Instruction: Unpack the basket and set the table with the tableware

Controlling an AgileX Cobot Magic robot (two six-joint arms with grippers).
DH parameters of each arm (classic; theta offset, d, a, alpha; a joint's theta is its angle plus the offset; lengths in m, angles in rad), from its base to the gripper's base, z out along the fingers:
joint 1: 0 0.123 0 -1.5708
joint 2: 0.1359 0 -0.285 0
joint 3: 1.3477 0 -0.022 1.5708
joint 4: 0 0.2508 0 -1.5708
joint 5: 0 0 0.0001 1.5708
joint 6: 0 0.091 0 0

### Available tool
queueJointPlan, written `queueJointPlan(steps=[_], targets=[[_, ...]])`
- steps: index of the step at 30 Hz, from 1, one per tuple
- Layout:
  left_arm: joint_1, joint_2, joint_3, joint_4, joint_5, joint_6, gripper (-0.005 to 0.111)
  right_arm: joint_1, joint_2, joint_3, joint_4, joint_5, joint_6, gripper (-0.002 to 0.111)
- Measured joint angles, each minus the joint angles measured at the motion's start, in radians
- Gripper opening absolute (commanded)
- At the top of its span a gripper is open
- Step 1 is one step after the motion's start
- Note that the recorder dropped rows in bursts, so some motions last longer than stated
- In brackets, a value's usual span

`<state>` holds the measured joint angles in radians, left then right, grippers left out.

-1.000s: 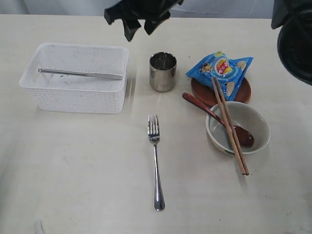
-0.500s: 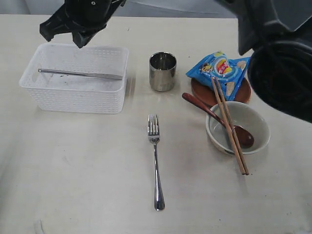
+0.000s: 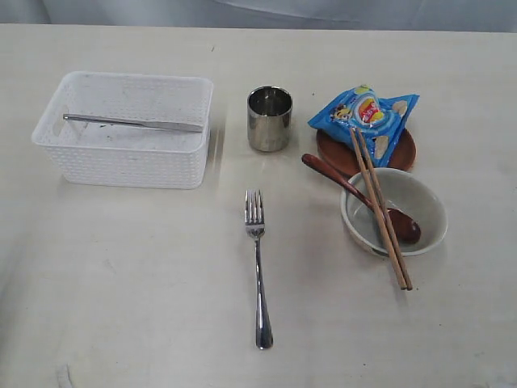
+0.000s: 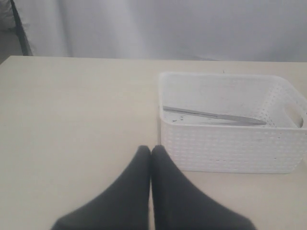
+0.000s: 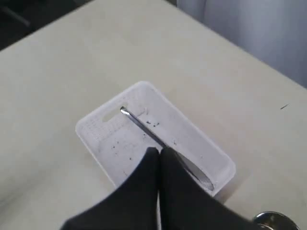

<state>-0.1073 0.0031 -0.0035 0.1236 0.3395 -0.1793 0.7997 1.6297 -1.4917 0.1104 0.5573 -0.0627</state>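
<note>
Right wrist view: the black right gripper [image 5: 159,151] is shut empty over the white lattice plastic basket [image 5: 192,128], the left gripper [image 4: 151,149] likewise beside it in the left wrist view, so jaws must be opened before the slim steel knife [image 5: 138,123] inside, seemingly flat, is straddled crosswise.

**Mia:** What was in the white basket [image 3: 129,166]?

**Ben:** A knife [image 3: 133,123] lay in it, the long way. The basket sat on the left side of the table [image 3: 121,283].

**Mia:** And next to it?

**Ben:** A shiny cup [image 3: 269,119] stood just to its right. A fork [image 3: 258,267] lay closer to us, its points facing the cup.

**Mia:** And on the right?

**Ben:** A blue snack bag [image 3: 365,113] lay on a brown plate [image 3: 404,147]. A white bowl [image 3: 420,198] sat just beside the plate. A spoon [image 3: 331,174] rested in the bowl, and chopsticks [image 3: 380,208] lay across its rim.
</note>
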Motion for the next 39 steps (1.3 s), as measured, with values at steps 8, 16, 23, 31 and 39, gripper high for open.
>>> queueJointPlan(steps=[8,16,23,31,39], targets=[[0.0,0.0,0.0,0.0,0.0,0.0,0.0,0.0,-0.545,0.522,-0.04,-0.422,0.01,-0.001],[0.0,0.0,0.0,0.0,0.0,0.0,0.0,0.0,-0.903,0.698,-0.049,-0.502,0.01,-0.001],[0.0,0.0,0.0,0.0,0.0,0.0,0.0,0.0,-1.074,0.71,-0.049,-0.496,0.01,-0.001],[0.0,0.0,0.0,0.0,0.0,0.0,0.0,0.0,-1.219,0.71,-0.049,-0.496,0.01,-0.001],[0.0,0.0,0.0,0.0,0.0,0.0,0.0,0.0,-1.336,0.71,-0.049,-0.496,0.008,-0.001]])
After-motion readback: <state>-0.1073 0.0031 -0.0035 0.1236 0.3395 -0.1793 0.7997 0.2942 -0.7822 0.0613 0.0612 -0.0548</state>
